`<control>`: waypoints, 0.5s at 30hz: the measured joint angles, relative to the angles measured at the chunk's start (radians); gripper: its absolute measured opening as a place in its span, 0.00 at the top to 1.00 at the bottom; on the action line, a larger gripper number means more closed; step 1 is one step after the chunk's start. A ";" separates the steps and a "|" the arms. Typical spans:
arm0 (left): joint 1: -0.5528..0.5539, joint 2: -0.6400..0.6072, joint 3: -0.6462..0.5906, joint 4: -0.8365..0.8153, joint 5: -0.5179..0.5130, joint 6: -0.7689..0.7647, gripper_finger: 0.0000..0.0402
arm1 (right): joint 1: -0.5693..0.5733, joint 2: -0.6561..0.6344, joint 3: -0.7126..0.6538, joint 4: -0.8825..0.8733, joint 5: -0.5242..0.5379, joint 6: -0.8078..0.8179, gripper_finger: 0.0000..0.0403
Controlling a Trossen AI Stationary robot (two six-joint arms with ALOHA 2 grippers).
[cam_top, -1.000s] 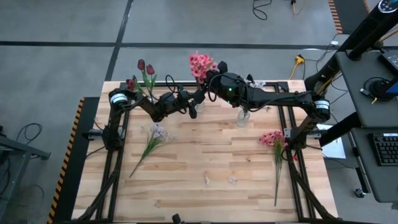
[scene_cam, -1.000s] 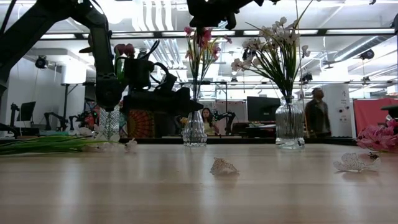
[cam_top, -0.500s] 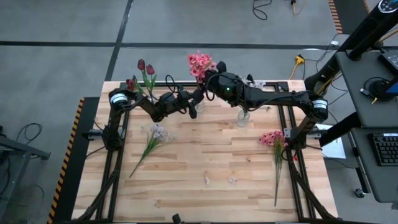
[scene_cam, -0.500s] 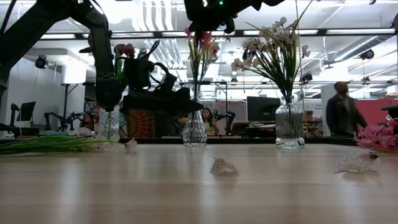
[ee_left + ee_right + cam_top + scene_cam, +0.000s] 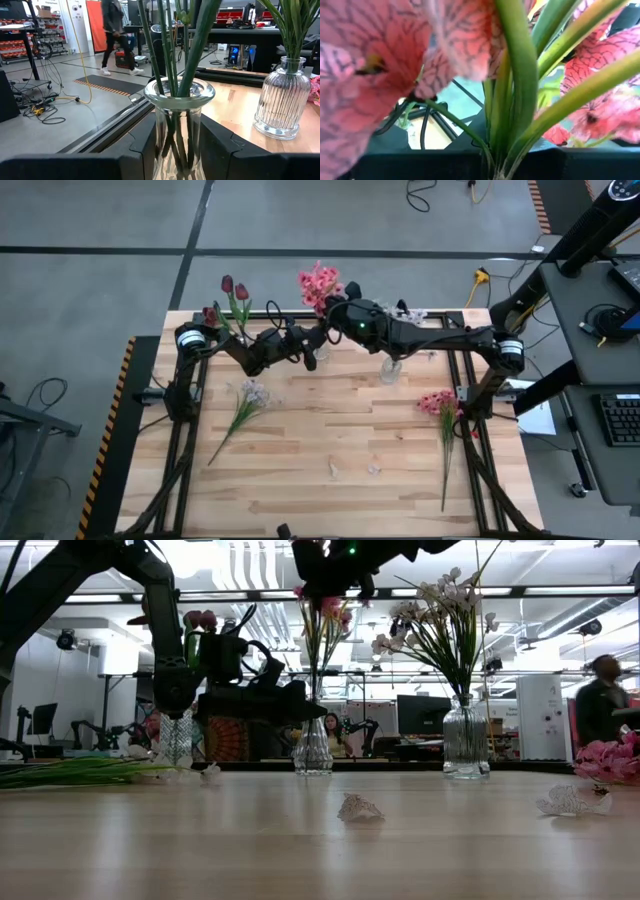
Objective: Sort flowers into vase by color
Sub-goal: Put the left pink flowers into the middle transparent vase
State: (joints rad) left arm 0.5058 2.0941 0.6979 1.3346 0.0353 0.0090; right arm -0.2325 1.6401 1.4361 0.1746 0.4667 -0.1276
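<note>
Petals of the pink clustered blooms [image 5: 380,60] crowd the right wrist view so closely that little beyond them can be made out, only green stems running down into the right gripper [image 5: 492,167]. That gripper's fingers are clamped tight on those pink stems, holding the bunch upright above the middle clear glass vase [image 5: 313,748] at the far edge of the pale wooden table [image 5: 330,430]. In the low view its body is cut off at the frame's top. The right arm reaches in long and nearly level from its corner.

From the left side, the left gripper [image 5: 175,145] has its dark fingers on either side of the same vase, gripping the glass body; the vase's foot is hidden below the frame there. The left arm is folded low along the table's back edge.

3 dark red tulip buds [image 5: 234,288] stand in a vase at the back left. White-lavender small-blossom sprays [image 5: 440,615] fill the right-hand vase. 1 white spray [image 5: 247,402] lies flat on the left, 1 pink stem [image 5: 441,420] on the right. A person [image 5: 600,700] stands in the room beyond.
</note>
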 joint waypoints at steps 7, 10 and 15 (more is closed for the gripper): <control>0.000 0.000 0.000 0.000 0.000 0.000 0.76 | 0.000 0.017 0.000 -0.002 0.000 0.005 0.97; 0.000 0.000 0.000 0.000 0.000 0.000 0.76 | 0.001 0.017 0.000 -0.002 0.000 0.005 0.97; 0.000 0.000 0.000 0.000 0.000 0.000 0.76 | 0.001 0.030 0.000 -0.014 -0.003 0.023 0.97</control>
State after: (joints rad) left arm 0.5060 2.0941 0.6979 1.3346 0.0353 0.0090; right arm -0.2317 1.6702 1.4361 0.1604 0.4637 -0.1045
